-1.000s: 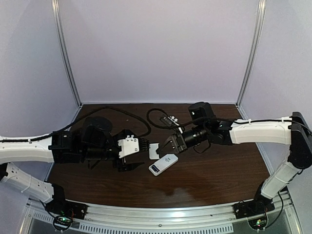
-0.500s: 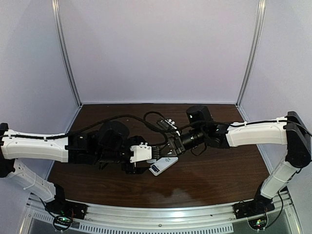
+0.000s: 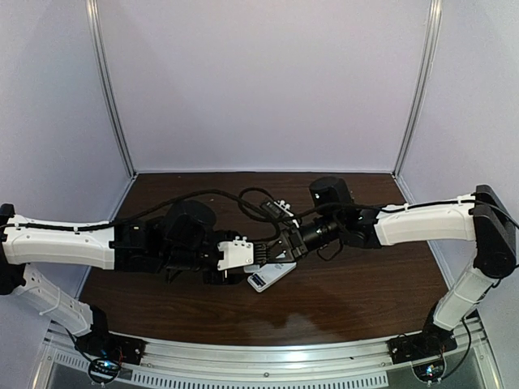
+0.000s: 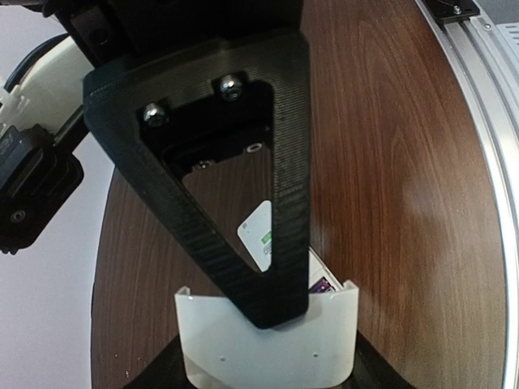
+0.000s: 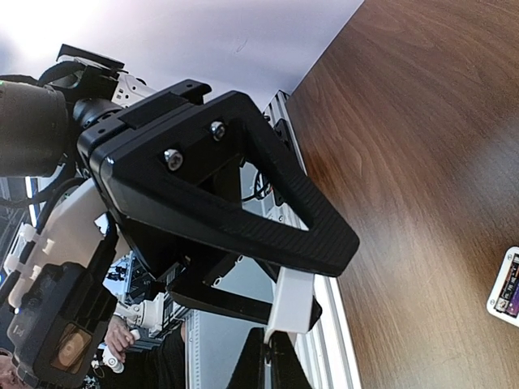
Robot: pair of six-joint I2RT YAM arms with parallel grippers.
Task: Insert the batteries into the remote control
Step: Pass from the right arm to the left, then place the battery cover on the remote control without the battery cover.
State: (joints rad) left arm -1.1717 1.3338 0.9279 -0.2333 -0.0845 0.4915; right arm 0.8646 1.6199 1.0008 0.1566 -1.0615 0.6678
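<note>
On the dark wooden counter (image 3: pixel 365 284), nearest the arms' bases, the white remote control (image 3: pixel 272 277) lies flat and at a slant, with neither arm gripping it. The wrist cameras show the purple batteries (image 5: pixel 509 296) sitting in its uncovered compartment. Just above and beyond it, the two arms meet nose to nose near the counter's middle. The left end effector (image 3: pixel 248 261) reaches in from the left with one finger at the front edge and one at the back edge of a plain white cover (image 4: pixel 268 348); whether they press on it cannot be told. The right end effector (image 3: pixel 278 250), coming in from the right, is pressed together and pinches the same thin cover, which appears edge-on in the right wrist view. The cover is held off the counter, just beside and over the remote. Farther back, black cables (image 3: pixel 243 198) loop behind the wrists, and pale walls (image 3: pixel 259 81) close off the rear of the counter.
</note>
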